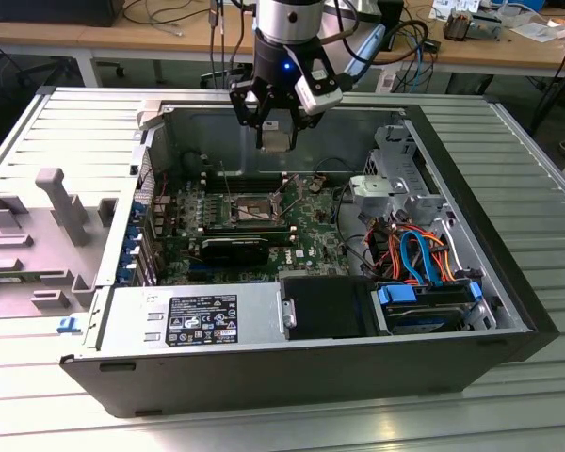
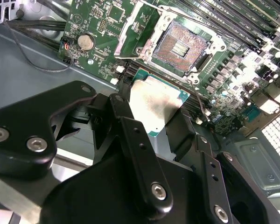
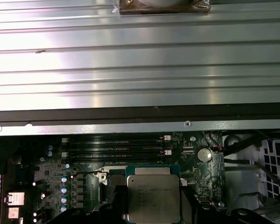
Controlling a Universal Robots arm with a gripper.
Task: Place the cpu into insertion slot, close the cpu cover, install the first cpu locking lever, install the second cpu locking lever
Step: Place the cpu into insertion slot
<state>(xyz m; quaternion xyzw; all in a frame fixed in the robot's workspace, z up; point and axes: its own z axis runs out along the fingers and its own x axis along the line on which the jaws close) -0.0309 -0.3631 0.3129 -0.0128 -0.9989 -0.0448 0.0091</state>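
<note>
Black two-finger gripper clamped on opposite edges of the small flat square silver-topped cpu, likely to keep its underside free. In the exterior view the cpu hangs in the air at 1 o'clock of the dark square silver-rimmed insertion slot. The slot's contacts lie bare on the green motherboard; cpu not yet seated.

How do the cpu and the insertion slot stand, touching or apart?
Apart. In the exterior view the cpu, held in the gripper, hangs high above the insertion slot; the second wrist view shows the slot bare.
</note>
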